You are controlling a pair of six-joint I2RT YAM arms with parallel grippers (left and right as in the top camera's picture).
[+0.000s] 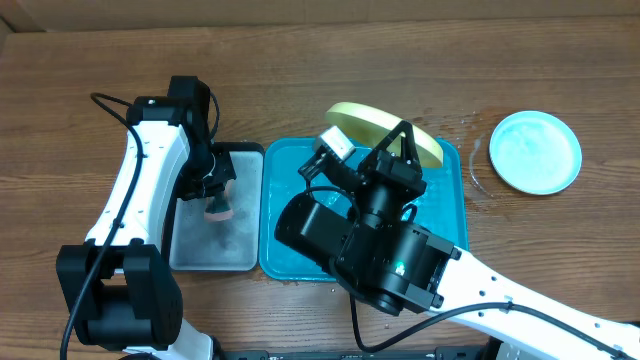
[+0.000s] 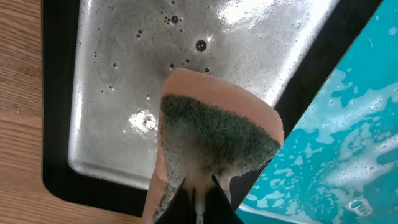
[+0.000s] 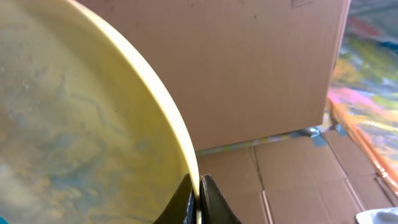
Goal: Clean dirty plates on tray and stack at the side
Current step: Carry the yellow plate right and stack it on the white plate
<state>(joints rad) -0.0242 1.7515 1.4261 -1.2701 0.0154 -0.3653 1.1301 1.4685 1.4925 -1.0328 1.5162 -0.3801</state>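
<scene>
A: State of right gripper [image 3: 199, 190]?
B: Clamped on yellow plate [image 3: 81, 124] rim; plate tilted over tray [image 1: 278, 200], mid-desk, toward far edge.
A: And left gripper [image 2: 198, 196]?
B: Pinching sponge [image 2: 211, 130] above soapy basin [image 2: 112, 74]. Blue plate [image 1: 536, 152] lies near right edge.

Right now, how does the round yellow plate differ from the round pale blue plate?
The yellow plate is tilted, clamped at its rim by the right gripper over the teal tray; the pale blue plate lies flat on the wooden table, untouched. The yellow plate's face shows smears; the pale blue plate looks clean. Both are round.
</scene>
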